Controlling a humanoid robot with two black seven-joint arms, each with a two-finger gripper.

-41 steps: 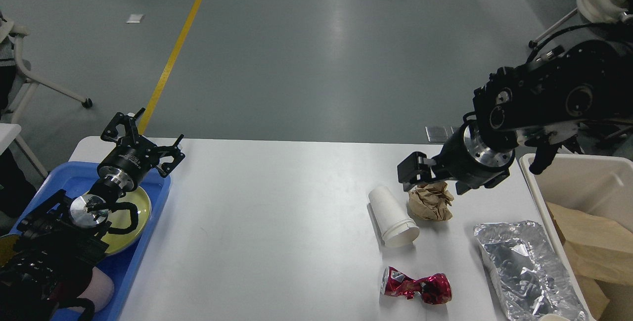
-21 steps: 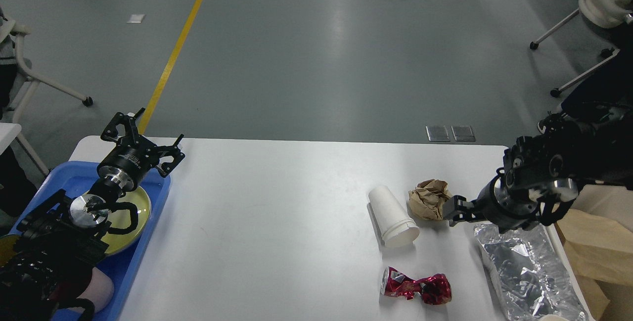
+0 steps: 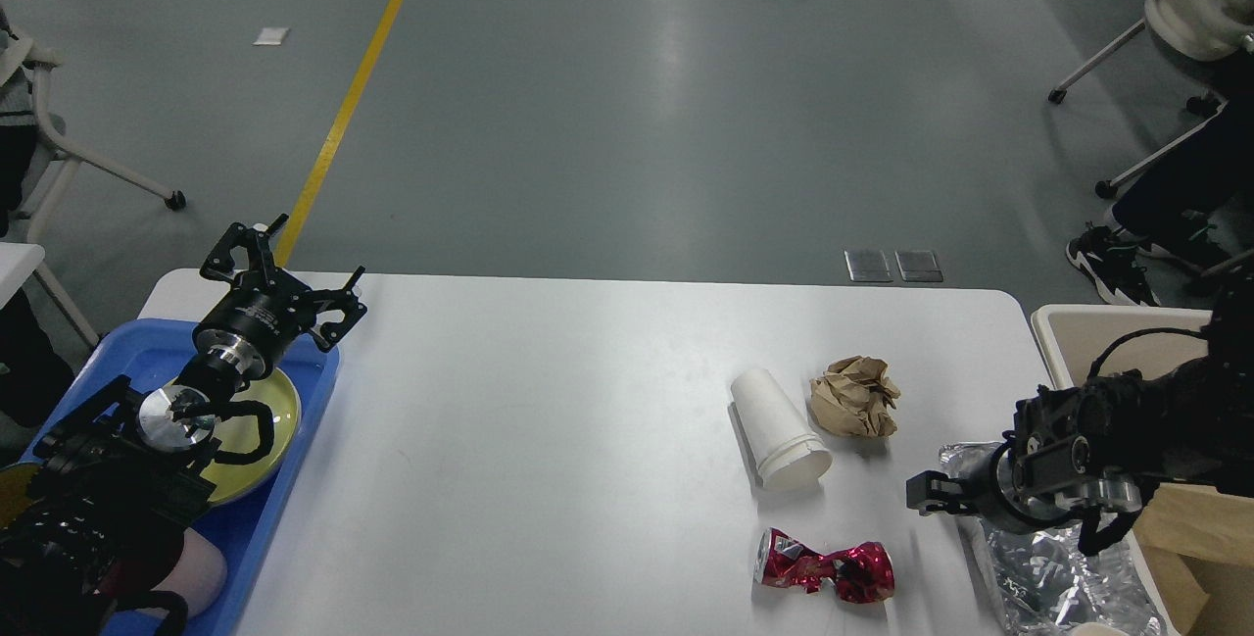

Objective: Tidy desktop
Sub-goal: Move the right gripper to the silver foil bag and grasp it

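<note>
Head view, only one going: looking down at the desktop, white with rounded corners, filling the lower middle, long axis running left to right, far edge sitting parallel to the grey floor beyond.

Left gripper hovering over the far left corner, fingers spread wide apart, holding nothing. Sitting just past the blue tray, which is hugging the left edge with a yellow-green plate in it.

Right gripper poking in low from the right, seen small and dark, so can't tell if those fingers are apart or together. Hanging beside a crinkled foil bag near the right edge.

Lying on the right half: white paper cup tipped on its side, mouth pointing toward the near edge; crumpled brown paper ball just beside it; crushed red can nearer, lying crosswise. Beige bin standing just off the right end, brown paper inside.
</note>
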